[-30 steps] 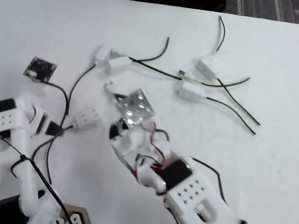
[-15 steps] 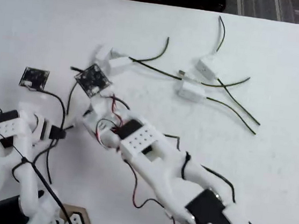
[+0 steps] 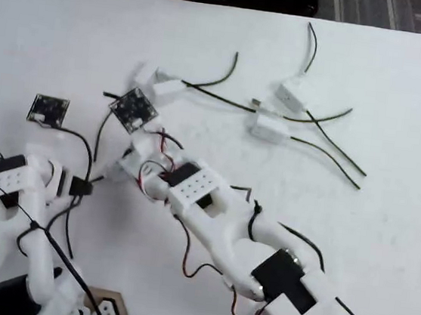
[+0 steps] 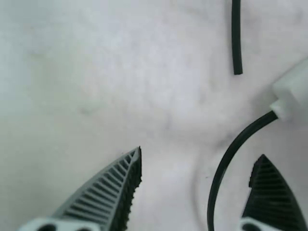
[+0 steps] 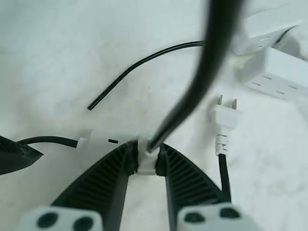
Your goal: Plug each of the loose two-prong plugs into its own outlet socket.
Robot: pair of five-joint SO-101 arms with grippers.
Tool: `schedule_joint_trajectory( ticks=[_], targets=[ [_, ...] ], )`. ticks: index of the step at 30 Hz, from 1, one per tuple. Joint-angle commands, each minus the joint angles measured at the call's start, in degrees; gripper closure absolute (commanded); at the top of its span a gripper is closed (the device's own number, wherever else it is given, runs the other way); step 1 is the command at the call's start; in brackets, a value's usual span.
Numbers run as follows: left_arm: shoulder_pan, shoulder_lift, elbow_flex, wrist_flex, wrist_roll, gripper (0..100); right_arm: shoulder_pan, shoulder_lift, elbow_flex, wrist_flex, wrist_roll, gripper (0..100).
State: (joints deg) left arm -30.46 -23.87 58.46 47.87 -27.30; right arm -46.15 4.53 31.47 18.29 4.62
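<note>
What seems a white plug [image 5: 146, 162] is pinched by the right gripper [image 5: 147, 149] near the outlet socket [image 5: 279, 72]; the left gripper [image 4: 200, 155] is spread.

You're at a robotics lab bench, not in a home or a shop. The plain white table [image 3: 385, 223] shows it. On the table's near side stand a white plastic arm [image 3: 212, 207] and a second arm [image 3: 3, 210], with loose red and black wires [image 3: 186, 255] looped over them. Small bare circuit boards [image 3: 134, 109] sit on cables beside them. Around the table's middle lie a plug [image 5: 224, 117] and sockets [image 5: 281, 72] on short, cut-off cords [image 3: 333, 149].
</note>
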Motion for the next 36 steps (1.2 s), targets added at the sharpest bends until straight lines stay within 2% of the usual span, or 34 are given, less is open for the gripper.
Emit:
schedule_joint_trajectory(
  ticks=[1,8,19,31,36],
  targets=[
    [-0.4,-1.71,-0.09,-0.79,0.35,65,0.84,-0.22,-2.29,-0.75,0.62,98.1],
    [-0.4,-1.71,-0.09,-0.79,0.35,65,-1.89,2.95,-2.11,0.04,0.53,98.1],
    [-0.4,-1.63,-0.09,-0.79,0.35,65,-1.45,6.81,-4.13,4.18,0.35,98.1],
    [-0.4,-1.63,-0.09,-0.79,0.35,65,-1.45,2.59,-3.78,12.26,-16.09,98.1],
    [-0.4,-1.63,-0.09,-0.79,0.35,65,-2.07,4.88,-2.46,11.38,-15.74,98.1]
  ],
)
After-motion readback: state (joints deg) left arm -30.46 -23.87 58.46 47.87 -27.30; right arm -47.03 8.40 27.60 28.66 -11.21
